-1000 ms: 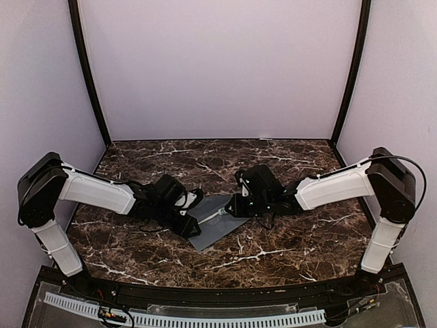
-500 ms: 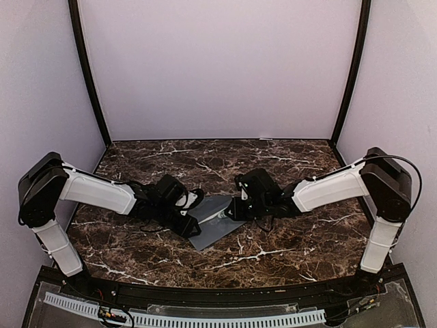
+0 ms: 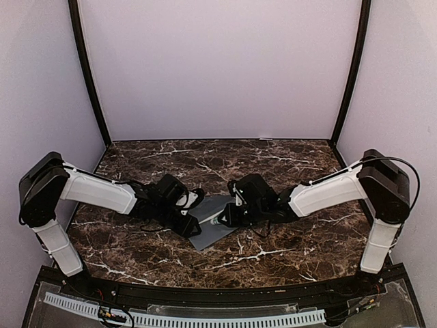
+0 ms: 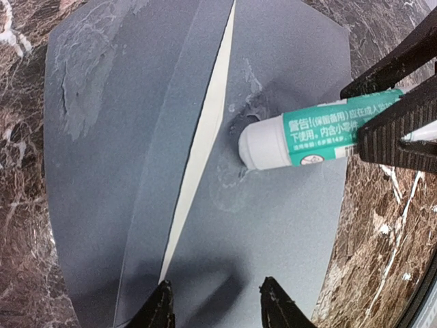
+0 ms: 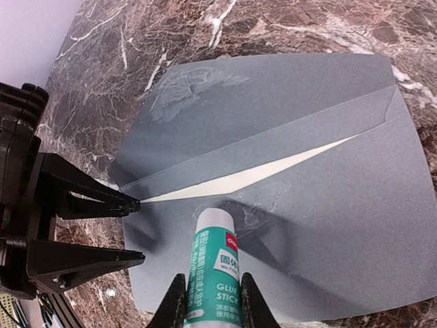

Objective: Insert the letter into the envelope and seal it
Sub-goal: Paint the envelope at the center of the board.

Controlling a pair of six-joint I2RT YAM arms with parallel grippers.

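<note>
On envelope (image 5: 307, 232) | wrist views: glue stick (image 5: 215, 266), cream letter (image 5: 239, 181) sliver | overhead: unclear

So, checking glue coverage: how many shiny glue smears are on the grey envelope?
2. One smear lies on the slate-grey paper envelope beyond the cream paper letter's exposed sliver; the other sits at the white-green glue stick's tip. The stick may hide more.

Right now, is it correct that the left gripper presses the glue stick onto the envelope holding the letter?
Not quite: it is the right gripper that presses the glue stick onto the envelope holding the letter, as the right wrist view shows.
</note>
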